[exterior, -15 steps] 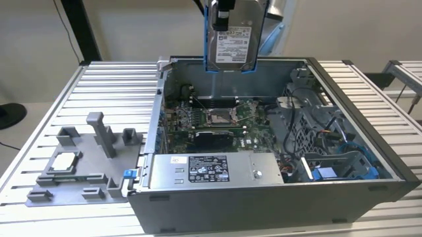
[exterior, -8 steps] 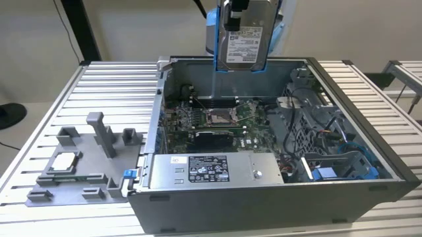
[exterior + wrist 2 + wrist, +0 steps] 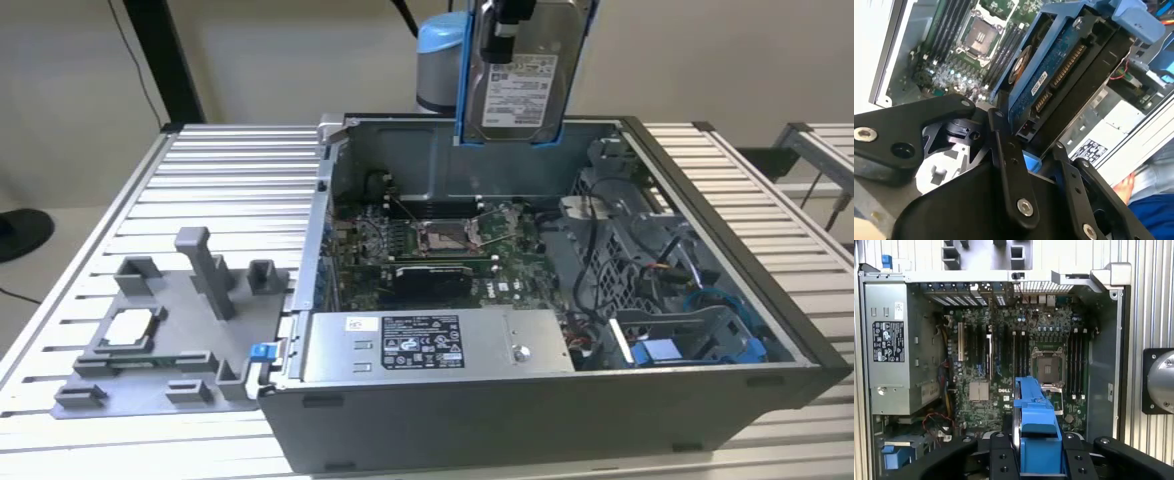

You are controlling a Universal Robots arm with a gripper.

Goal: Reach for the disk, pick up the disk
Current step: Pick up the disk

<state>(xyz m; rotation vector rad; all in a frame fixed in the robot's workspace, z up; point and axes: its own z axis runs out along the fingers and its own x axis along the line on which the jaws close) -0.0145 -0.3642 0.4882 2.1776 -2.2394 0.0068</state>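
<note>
The disk (image 3: 523, 85), a silver-grey hard drive with a white label in blue carrier rails, hangs upright above the back wall of the open computer case (image 3: 534, 420) in the exterior view. My gripper (image 3: 506, 25) is shut on its upper end. In the second wrist view the disk (image 3: 1064, 65) shows its blue circuit-board side, clamped at the gripper (image 3: 1036, 162) between black fingers (image 3: 1006, 160). The first wrist view looks down past the disk's blue rail (image 3: 1035, 415) and the gripper (image 3: 1037, 462) onto the motherboard (image 3: 1004, 360) far below.
The case lies open-side up on a slatted metal table (image 3: 227, 170). Inside are a long grey box with a white label (image 3: 427, 345), cables, and blue drive bays (image 3: 694, 345). A grey fixture (image 3: 174, 330) holding a small square chip (image 3: 130, 327) sits on the exterior view's left.
</note>
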